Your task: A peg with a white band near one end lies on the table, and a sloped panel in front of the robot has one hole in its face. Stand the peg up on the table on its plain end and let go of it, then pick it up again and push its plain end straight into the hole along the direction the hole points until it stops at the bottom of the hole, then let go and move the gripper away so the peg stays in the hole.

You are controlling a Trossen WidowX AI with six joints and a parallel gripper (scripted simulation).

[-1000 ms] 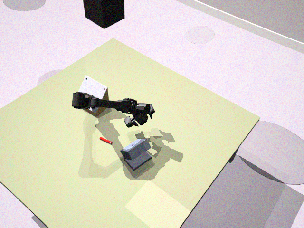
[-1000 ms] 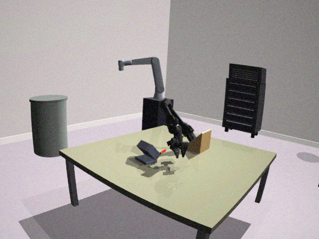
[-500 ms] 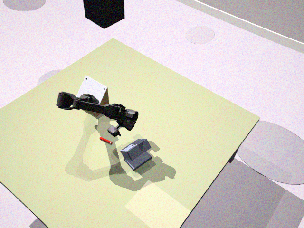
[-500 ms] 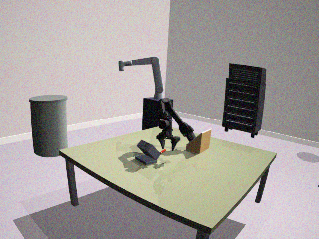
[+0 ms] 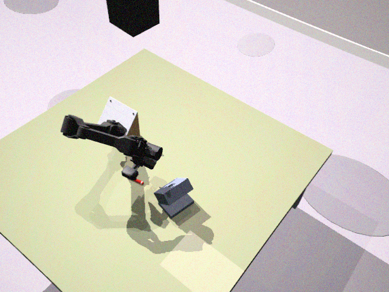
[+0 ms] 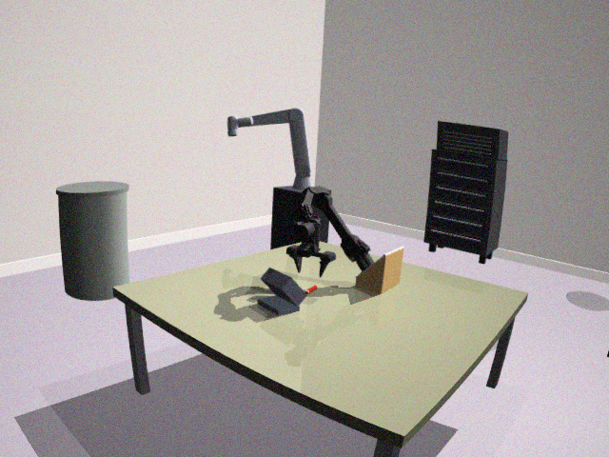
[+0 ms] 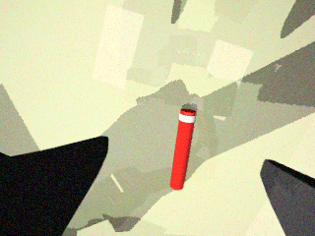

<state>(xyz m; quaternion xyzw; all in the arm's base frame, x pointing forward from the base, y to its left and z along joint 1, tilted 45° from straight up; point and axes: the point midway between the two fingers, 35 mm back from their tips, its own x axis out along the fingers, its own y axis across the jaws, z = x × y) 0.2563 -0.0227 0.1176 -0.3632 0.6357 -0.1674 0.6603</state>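
Note:
The red peg lies on its side on the table. In the wrist view its white-banded end is at the top and its plain end at the bottom; in the top view a finger hides part of it. My gripper is open and empty, pointing down above the peg, with the peg between the two fingers as seen from the wrist. The blue-grey sloped panel stands close to the peg's banded end. Its hole shows as a dark spot in the upper face.
The arm's base mount is a wedge with a white face and brown sides, standing on the table. Behind the table in the exterior view are another grey arm on a black pedestal, a drum and a dark cabinet.

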